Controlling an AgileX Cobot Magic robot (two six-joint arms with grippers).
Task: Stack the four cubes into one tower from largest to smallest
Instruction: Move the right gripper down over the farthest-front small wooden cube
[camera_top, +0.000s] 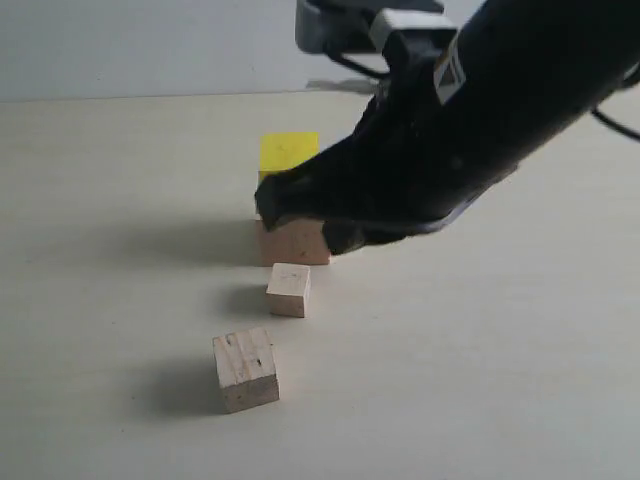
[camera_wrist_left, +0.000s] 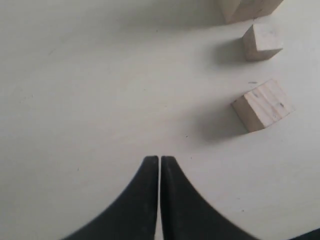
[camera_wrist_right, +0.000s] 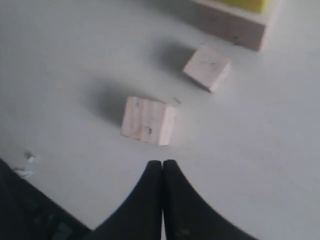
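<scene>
Pale desk (camera_top: 100, 300) is filling the exterior view and carrying all four cubes. Around the middle of that frame, the yellow cube (camera_top: 289, 152) is sitting on the large wood cube (camera_top: 290, 243), both partly hidden behind the black right arm (camera_top: 450, 130). Just below them the small wood cube (camera_top: 289, 290) is resting on the desk. Lower and left of centre, the medium wood cube (camera_top: 246, 370) is lying apart, slightly turned.

The right gripper (camera_wrist_right: 162, 162) is hovering near the medium wood cube, its fingers pressing together on nothing. The left gripper (camera_wrist_left: 159, 158) is holding its fingers together too, over bare desk.

The medium wood cube is probably going next. Doing this well means spreading the fingers, squaring them to its turned faces, lifting clear of the small wood cube, and centring on the yellow cube before releasing.
</scene>
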